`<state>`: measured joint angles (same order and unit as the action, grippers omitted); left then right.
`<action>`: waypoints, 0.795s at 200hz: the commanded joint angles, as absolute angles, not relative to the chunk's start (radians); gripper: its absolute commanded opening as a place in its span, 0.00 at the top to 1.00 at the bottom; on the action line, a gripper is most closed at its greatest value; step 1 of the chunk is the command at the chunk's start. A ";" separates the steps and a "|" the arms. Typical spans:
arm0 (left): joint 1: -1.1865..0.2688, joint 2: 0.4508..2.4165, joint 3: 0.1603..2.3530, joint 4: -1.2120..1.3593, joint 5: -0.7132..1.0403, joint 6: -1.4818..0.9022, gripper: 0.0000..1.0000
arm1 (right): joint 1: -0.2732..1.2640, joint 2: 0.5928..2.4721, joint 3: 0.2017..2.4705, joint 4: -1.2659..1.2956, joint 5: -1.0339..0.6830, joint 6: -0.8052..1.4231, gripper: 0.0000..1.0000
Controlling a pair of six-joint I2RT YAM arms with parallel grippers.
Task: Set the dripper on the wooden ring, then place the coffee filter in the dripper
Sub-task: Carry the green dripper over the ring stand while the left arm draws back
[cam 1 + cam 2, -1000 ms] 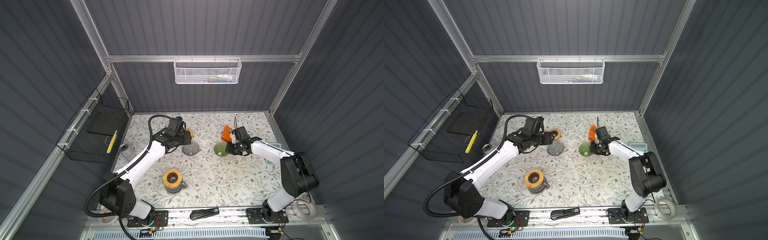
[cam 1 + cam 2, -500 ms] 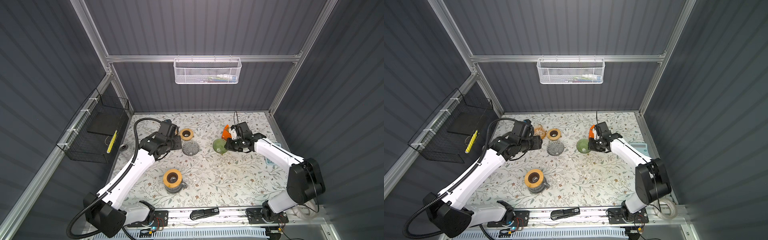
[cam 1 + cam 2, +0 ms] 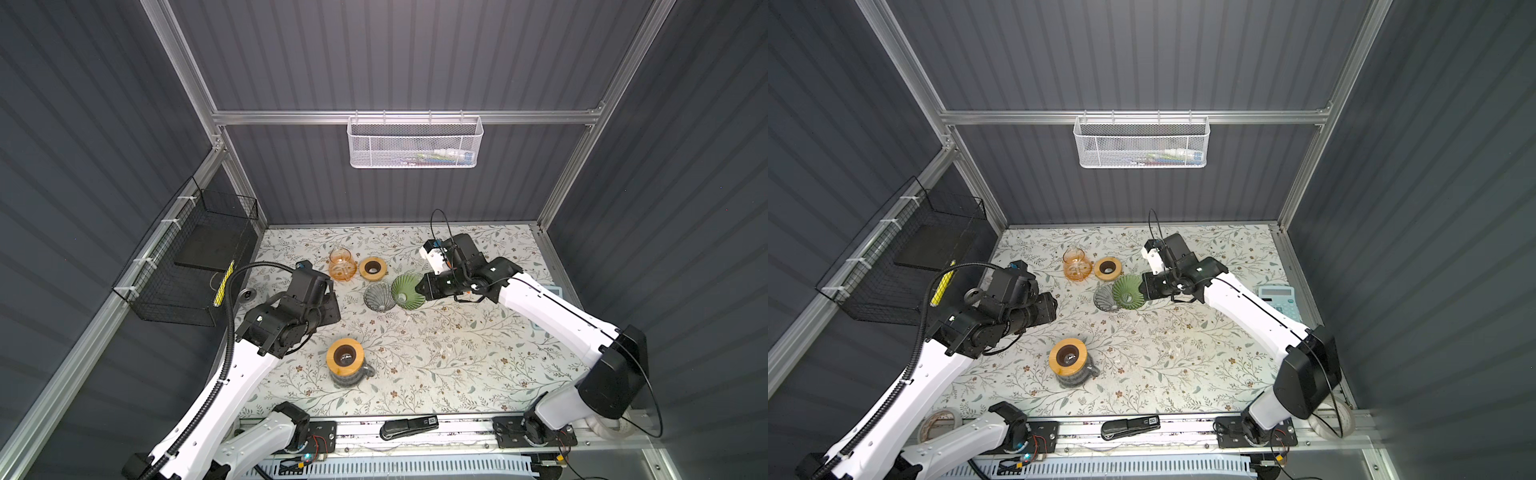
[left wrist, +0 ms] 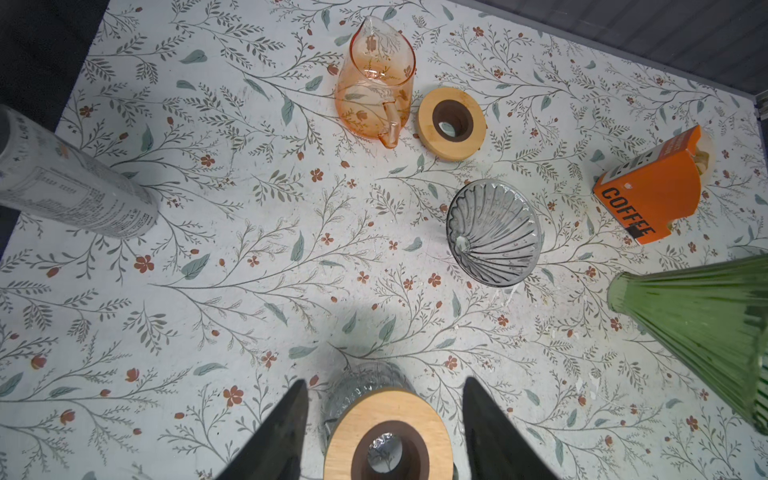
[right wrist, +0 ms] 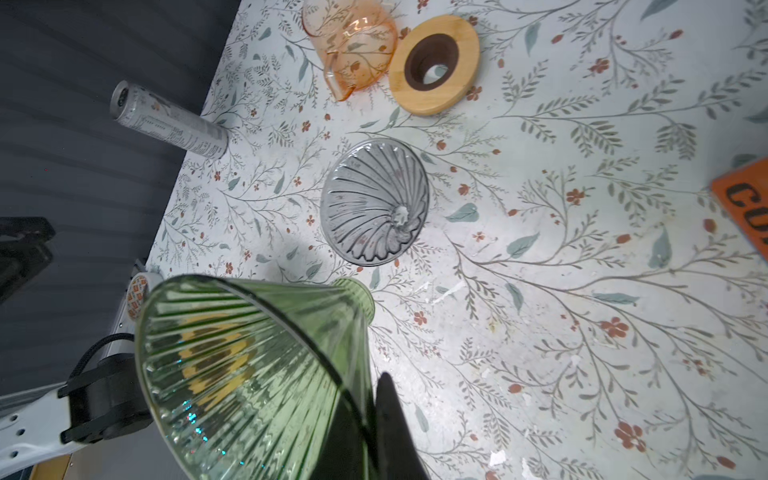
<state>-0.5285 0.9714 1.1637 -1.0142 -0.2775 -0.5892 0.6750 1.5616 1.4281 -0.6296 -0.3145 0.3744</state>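
Observation:
My right gripper (image 5: pixel 374 386) (image 3: pixel 424 289) is shut on the rim of the green glass dripper (image 5: pixel 249 365) (image 3: pixel 406 291) (image 3: pixel 1127 291). It holds the dripper tilted above the mat, beside a grey glass dripper (image 3: pixel 379 297) (image 5: pixel 374 208). An orange box marked COFFEE (image 4: pixel 648 187) lies behind them, with pale paper at its open end; both top views hide it behind the right arm. My left gripper (image 4: pixel 386 384) (image 3: pixel 328 307) is open and empty at the left, above a carafe with a wooden collar (image 4: pixel 386 436) (image 3: pixel 345 359).
An orange glass pitcher (image 3: pixel 343 266) and a wooden ring (image 3: pixel 373 269) stand at the back. A tall can (image 4: pixel 70 183) stands at the mat's left edge and a calculator (image 3: pixel 1279 297) at the right. A stapler (image 3: pixel 409 428) lies on the front rail.
The right gripper has carried the green dripper left, close to the grey one. The left arm has drawn back from the pitcher toward the front left, still open.

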 commanded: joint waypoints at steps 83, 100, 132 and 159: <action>-0.528 0.893 1.242 -1.288 -0.247 -0.637 0.48 | 0.886 1.792 1.795 -0.869 -0.468 0.321 1.00; -0.529 0.884 1.255 -1.331 -0.248 -0.655 0.49 | 0.909 1.826 1.815 -0.871 -0.493 0.322 1.00; -0.529 0.885 1.281 -1.399 -0.245 -0.670 0.50 | 0.944 1.883 1.864 -0.902 -0.488 0.321 1.00; -0.529 0.877 1.269 -1.422 -0.244 -0.681 0.51 | 0.970 1.918 1.890 -0.916 -0.488 0.311 1.00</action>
